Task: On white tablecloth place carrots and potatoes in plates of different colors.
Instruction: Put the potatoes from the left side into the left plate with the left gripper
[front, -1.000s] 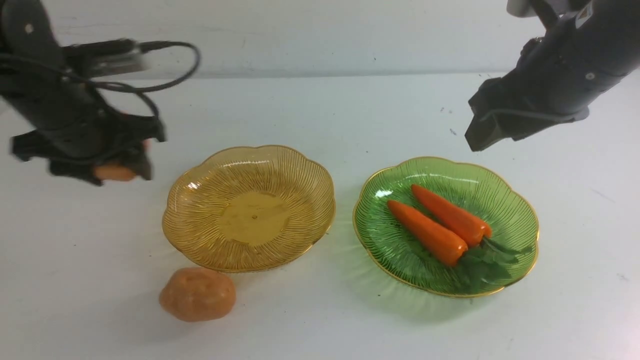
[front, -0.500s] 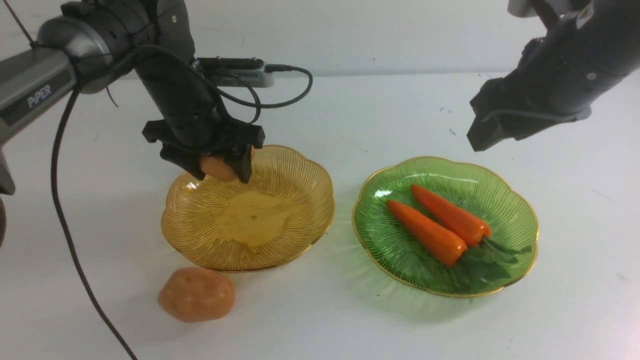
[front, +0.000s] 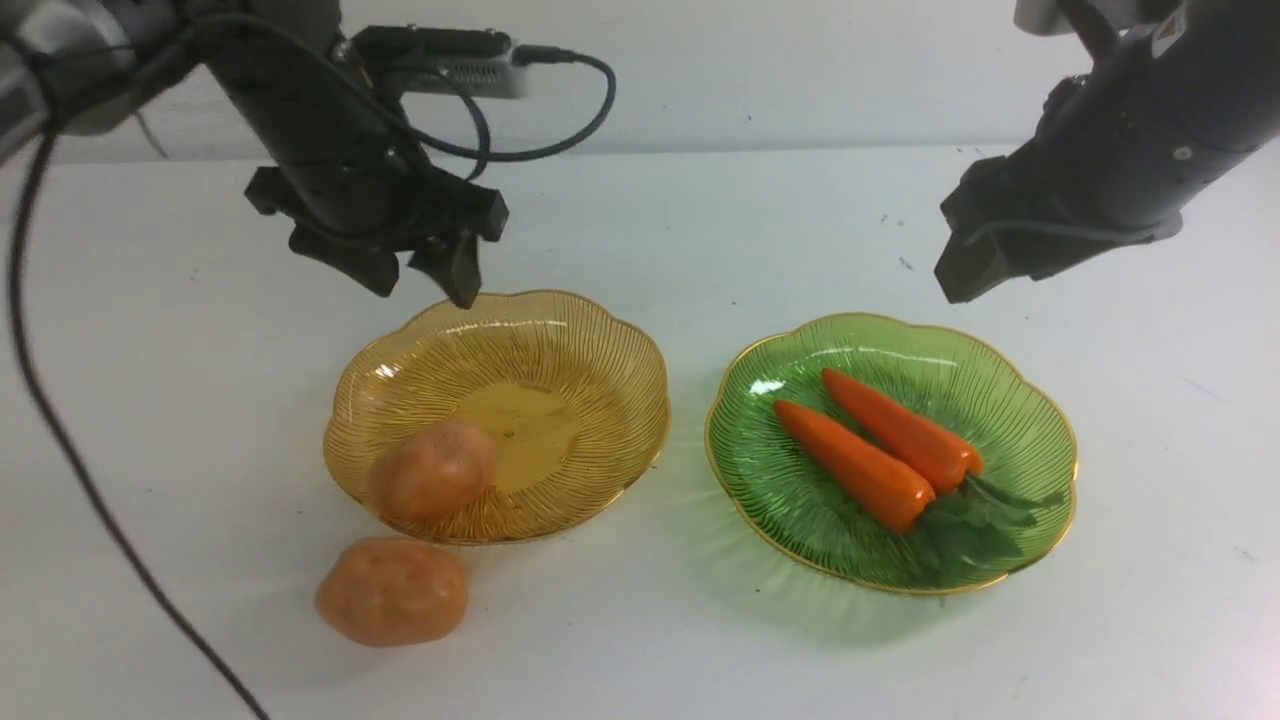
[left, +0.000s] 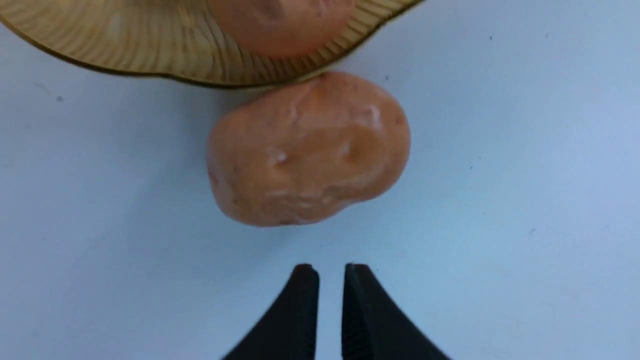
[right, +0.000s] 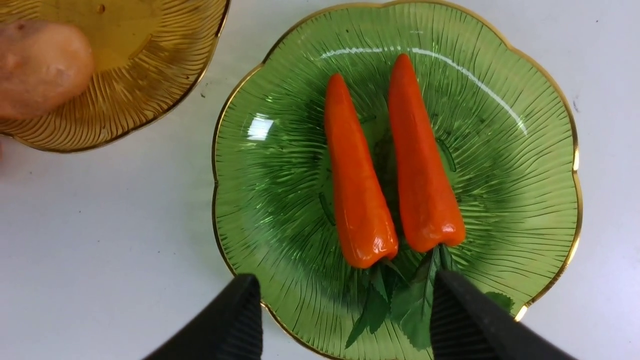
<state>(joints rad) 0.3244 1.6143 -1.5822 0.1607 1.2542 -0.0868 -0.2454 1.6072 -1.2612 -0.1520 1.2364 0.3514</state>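
Both glossy orange tapered carrots (front: 858, 466) with dark green leafy tops lie side by side in the translucent green ribbed plate (front: 1020, 420) on the right, so that half of the task is done. One lumpy orange-tan potato (front: 432, 470) rests in the near-left part of the translucent amber-yellow ribbed plate (front: 600, 330); the second dimpled potato (front: 392, 590) lies on the plain white tablecloth (front: 700, 220), just beside that plate's near rim. The step in hand is the second potato. Your left gripper (left: 330, 270) hangs empty above the white tablecloth beside the second potato, jaws nearly together; spread them before descending. The potato's rounded, smooth skin will likely slip, so grip across its short axis and clear the scalloped gold edge. Your right gripper (right: 345, 295) hovers over the green plate, jaws apart and empty.
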